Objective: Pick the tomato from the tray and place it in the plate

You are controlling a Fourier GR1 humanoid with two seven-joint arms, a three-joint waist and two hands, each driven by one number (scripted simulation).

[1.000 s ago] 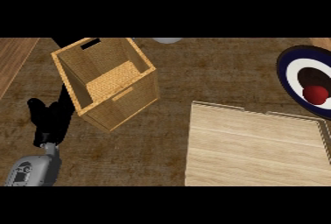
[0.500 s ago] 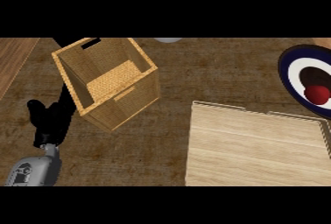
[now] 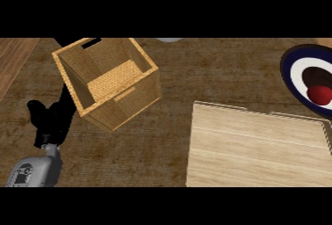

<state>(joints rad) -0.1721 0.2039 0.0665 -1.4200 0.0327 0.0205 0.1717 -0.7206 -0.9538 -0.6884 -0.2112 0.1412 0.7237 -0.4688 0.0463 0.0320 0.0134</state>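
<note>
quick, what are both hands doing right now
Left hand: open, fingers up, resting beside the basket, holding nothing.
Right hand: not in view.

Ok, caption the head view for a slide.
Tomato lies on the plate beyond the wooden tray; left hand rests open beside the basket.

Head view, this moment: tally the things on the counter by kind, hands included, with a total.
Tomato: 1
Plate: 1
Tray: 1
Wicker basket: 1
Left hand: 1
Pale object cut off at the top edge: 1
Total: 6
</note>
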